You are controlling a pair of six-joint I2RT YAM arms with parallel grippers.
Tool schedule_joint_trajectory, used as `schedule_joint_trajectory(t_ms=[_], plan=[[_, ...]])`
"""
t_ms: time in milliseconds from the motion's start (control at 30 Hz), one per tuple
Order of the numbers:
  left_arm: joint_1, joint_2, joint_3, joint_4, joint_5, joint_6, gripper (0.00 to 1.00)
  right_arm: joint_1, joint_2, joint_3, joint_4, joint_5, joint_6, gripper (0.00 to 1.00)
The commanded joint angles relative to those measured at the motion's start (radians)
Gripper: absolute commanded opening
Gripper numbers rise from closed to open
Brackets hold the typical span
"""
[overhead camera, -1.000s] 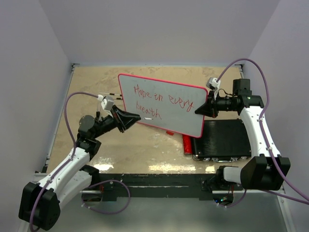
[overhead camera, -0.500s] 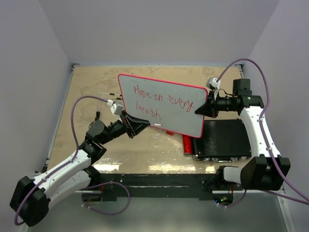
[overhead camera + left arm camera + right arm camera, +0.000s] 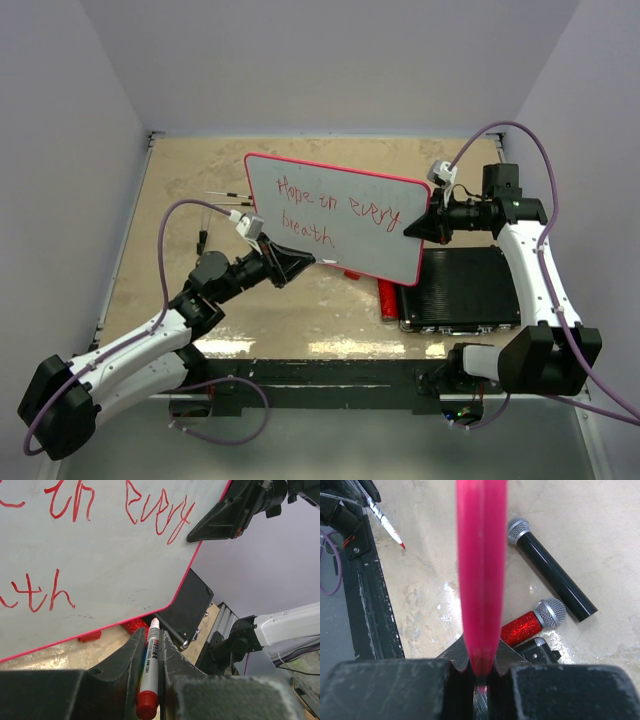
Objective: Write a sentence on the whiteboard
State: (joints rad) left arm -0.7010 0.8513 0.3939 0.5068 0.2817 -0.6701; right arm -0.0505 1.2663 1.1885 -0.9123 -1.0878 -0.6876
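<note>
The whiteboard (image 3: pixel 340 215), white with a thin red frame, is held tilted above the table. My right gripper (image 3: pixel 412 228) is shut on its right edge; in the right wrist view the red frame (image 3: pixel 481 570) runs straight into that gripper (image 3: pixel 481 672). The sentence (image 3: pixel 335 205), in red handwriting, reads "Hope in every" with "breath" under it. My left gripper (image 3: pixel 305 262) is shut on a white marker (image 3: pixel 150 665) with a red end. The marker's tip pointing up just below the board's lower edge (image 3: pixel 125 621), off the writing surface.
A black ribbed case (image 3: pixel 470 290) lies under the board's right end. A red glitter microphone (image 3: pixel 532 622) lies beside the case and a black microphone (image 3: pixel 550 575) farther out. A small red cap (image 3: pixel 90 636) rests on the table below the board. Thin pens (image 3: pixel 225 193) lie at the left.
My left arm has swung right and toward the front, taking the marker from the end of "breath" down past the board's lower edge. The right arm and the board have stayed still.
</note>
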Motion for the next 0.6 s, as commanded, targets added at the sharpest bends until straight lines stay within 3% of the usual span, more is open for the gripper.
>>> schedule_joint_trajectory(t_ms=[0, 567], plan=[[-0.008, -0.001, -0.003, 0.016, -0.022, -0.025, 0.0, 0.009, -0.042, 0.01, 0.02, -0.041, 0.007, 0.0], [-0.008, -0.023, -0.033, -0.002, -0.073, -0.028, 0.0, 0.009, -0.039, 0.008, 0.018, -0.041, 0.007, 0.0]])
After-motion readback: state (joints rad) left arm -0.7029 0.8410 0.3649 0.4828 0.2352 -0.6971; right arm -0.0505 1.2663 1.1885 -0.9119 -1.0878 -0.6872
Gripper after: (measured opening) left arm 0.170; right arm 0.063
